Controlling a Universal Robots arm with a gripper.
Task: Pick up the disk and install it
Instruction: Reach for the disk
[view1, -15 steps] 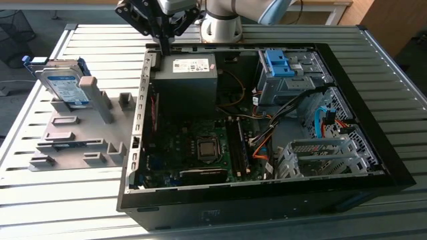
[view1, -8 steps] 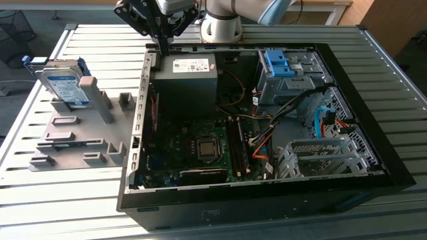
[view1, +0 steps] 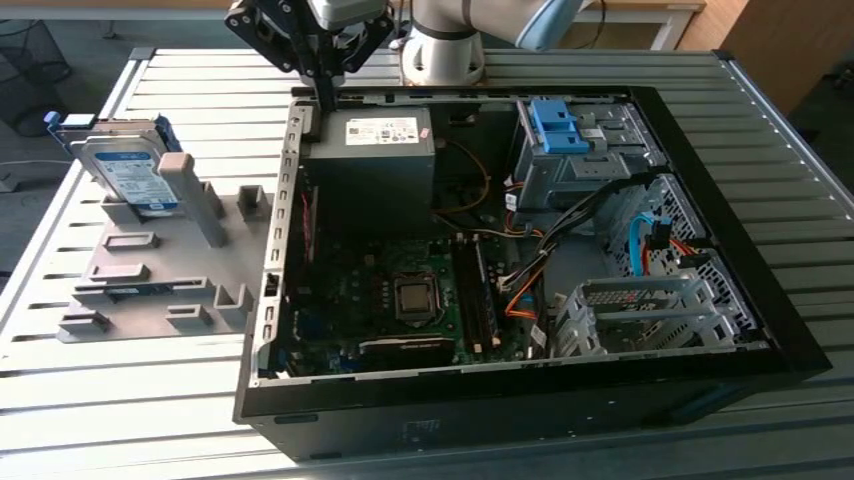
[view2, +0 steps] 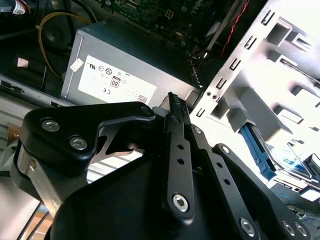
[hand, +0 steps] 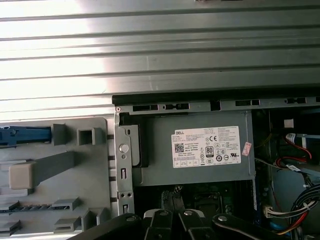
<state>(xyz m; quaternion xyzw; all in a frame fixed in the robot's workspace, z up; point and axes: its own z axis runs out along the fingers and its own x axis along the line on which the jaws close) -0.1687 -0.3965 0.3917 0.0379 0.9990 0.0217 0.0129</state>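
One flat silver disk (view1: 131, 175), blue-framed, on edge, black claw (view1: 326, 100) pinched together

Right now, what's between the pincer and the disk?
In the exterior view, the case's side wall and a bare strip of slatted table separate the pincer from the disk.

a: where does the exterior view sit?
b: high up, angled down over the whole open computer case (view1: 534, 230) on the slatted table (view1: 787, 420).
a: and the wrist cameras?
b: the first wrist view looks straight down from above the case's edge. the second wrist view sits close, slanting past the gripper (view2: 173, 99). all three share the power supply (view1: 374, 150).
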